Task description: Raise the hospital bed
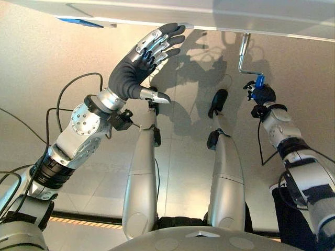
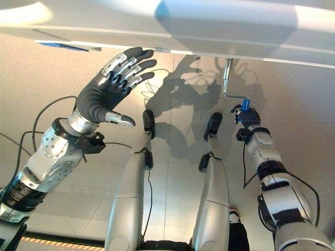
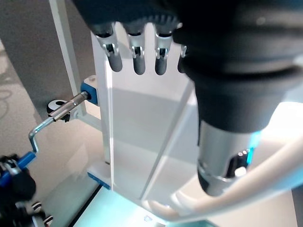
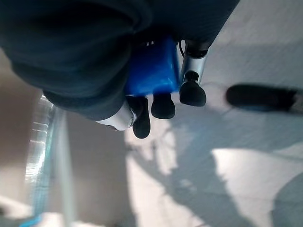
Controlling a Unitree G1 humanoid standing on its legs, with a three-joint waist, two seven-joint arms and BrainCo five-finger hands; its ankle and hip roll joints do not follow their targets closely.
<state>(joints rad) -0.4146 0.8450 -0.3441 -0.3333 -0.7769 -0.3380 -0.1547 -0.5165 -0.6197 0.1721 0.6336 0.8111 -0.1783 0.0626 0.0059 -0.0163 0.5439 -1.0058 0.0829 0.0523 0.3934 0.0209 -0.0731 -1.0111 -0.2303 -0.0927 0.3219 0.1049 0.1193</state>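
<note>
Hospital bed (image 1: 220, 15), white frame edge running across the top of both eye views, pale underside lit above. One silver metal crank (image 1: 244, 55) hanging down from that edge on the right side, bent in a step, ending in one blue plastic grip (image 1: 258, 82). Same crank seen in the left wrist view as a stepped rod (image 3: 45, 124) leaving a blue socket (image 3: 89, 91) on the white bed end panel (image 3: 142, 142).

Right hand (image 1: 264, 94) at the crank's lower end, fingers curled round the blue grip; right wrist view: dark tips (image 4: 163, 105) wrapped under the blue block (image 4: 151, 66), thumb side close against it. Firm closed hold.

Left hand (image 1: 141, 57) raised, well apart from the crank, palm facing right, fingers straight and spread, thumb out to the side. Dark fingertips (image 1: 175, 31) just below the white edge; contact cannot be told. Nothing held. Left wrist view: four silver fingers (image 3: 137, 52) in a row, straight, pointing at the white panel.

One blue strip (image 1: 81, 22) on the bed edge at left. Tan tiled floor (image 1: 31, 63) beneath, crossed by hand and crank shadows. One curved white rail (image 3: 255, 184) low in the left wrist view.
</note>
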